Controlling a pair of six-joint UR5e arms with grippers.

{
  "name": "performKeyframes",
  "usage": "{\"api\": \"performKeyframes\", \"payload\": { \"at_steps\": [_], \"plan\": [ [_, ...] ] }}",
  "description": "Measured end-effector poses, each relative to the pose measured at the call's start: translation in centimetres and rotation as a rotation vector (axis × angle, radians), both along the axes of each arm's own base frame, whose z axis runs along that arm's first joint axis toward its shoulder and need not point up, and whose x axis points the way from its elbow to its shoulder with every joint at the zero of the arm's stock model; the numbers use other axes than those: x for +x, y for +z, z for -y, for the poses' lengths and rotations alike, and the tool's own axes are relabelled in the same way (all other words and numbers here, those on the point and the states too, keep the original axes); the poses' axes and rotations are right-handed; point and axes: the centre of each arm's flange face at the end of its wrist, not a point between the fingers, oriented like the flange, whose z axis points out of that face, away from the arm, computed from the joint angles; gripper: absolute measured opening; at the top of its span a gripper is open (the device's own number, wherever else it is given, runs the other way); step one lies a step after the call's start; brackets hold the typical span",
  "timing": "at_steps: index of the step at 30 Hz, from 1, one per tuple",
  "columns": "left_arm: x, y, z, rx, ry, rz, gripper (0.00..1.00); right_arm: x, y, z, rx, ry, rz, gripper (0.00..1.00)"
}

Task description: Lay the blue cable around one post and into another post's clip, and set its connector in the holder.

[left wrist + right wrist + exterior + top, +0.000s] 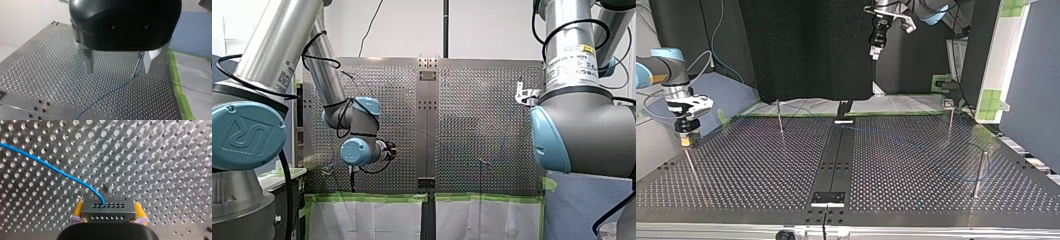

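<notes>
In the right wrist view my right gripper is shut on the grey connector, one yellow pad on each side, above the perforated plate. The blue cable leaves the connector's top face and curves away over the holes. In the top view my right gripper hangs low at the table's left edge. My left gripper is high over the far middle, and its metal fingers stand open with nothing between them. Below them the cable runs to a thin post.
Thin posts stand on the plate in the top view: one at the back left, one with a clip at the back right, one at the right. A black strip with small brackets runs down the middle. Green tape edges the table.
</notes>
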Motion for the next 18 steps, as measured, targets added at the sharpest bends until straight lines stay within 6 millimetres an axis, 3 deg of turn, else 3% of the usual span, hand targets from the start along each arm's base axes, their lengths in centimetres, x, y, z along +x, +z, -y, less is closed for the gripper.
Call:
{"api": "performKeyframes", "payload": {
  "at_steps": [18],
  "plan": [
    [0.06,0.02,-0.02,-0.001,0.001,0.002,1.00,0.05,-0.46,0.06,-0.016,-0.036,-0.022,0.14]
  ]
}}
